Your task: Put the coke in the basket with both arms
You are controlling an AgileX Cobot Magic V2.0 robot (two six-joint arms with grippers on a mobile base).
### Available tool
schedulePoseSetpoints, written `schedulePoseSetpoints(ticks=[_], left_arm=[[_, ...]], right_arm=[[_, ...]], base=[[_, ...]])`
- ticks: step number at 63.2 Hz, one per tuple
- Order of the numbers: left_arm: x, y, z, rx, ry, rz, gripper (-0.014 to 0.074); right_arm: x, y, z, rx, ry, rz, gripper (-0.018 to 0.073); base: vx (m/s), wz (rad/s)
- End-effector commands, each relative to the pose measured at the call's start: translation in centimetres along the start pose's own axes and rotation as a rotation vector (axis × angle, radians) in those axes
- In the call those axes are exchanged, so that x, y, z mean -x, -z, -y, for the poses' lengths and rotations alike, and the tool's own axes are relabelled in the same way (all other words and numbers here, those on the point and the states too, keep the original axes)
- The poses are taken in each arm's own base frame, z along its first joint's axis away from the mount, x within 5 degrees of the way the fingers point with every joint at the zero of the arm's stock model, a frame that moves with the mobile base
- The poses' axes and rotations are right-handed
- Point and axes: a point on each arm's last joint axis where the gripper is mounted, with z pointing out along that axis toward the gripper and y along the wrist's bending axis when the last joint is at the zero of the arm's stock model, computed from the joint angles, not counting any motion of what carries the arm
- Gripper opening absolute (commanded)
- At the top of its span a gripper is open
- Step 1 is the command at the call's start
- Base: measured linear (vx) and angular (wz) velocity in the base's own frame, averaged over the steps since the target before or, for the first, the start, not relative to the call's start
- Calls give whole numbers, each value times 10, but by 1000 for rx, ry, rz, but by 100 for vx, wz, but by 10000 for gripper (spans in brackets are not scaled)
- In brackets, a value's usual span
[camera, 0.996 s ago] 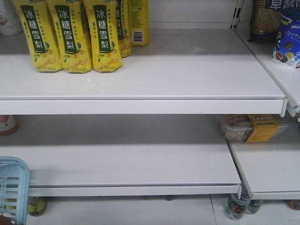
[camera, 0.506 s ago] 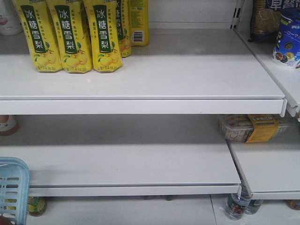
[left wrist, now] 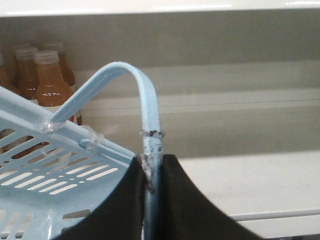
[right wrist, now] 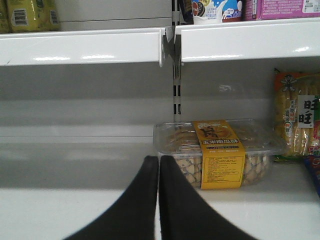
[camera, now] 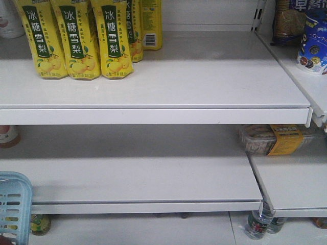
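The pale blue basket shows only as a corner at the lower left of the front view. In the left wrist view its slotted side fills the lower left, and its swing handle arches up over it. My left gripper is shut on that handle, one black finger on each side of the bar. My right gripper is shut with nothing between its fingers, and it is held out in front of the shelves. The coke is out of view.
Yellow pear-drink bottles stand at the back left of the upper shelf. A clear biscuit box with a yellow label lies on the lower shelf, with snack bags to its right. Amber drink bottles stand behind the basket.
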Motion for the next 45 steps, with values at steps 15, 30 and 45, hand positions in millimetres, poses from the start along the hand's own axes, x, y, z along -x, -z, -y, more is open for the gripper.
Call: schedulePoseSetpoints(ticks=[15, 30, 45], left_arm=[[19, 4, 1, -4, -41, 197, -6], [19, 4, 1, -4, -41, 197, -6], [19, 4, 1, -4, -41, 197, -6]], right_arm=[[3, 1, 0, -2, 5, 74, -9], [3, 1, 0, -2, 5, 75, -9], [3, 1, 0, -2, 5, 75, -9]], base=[[0, 0], [0, 0], [0, 0]])
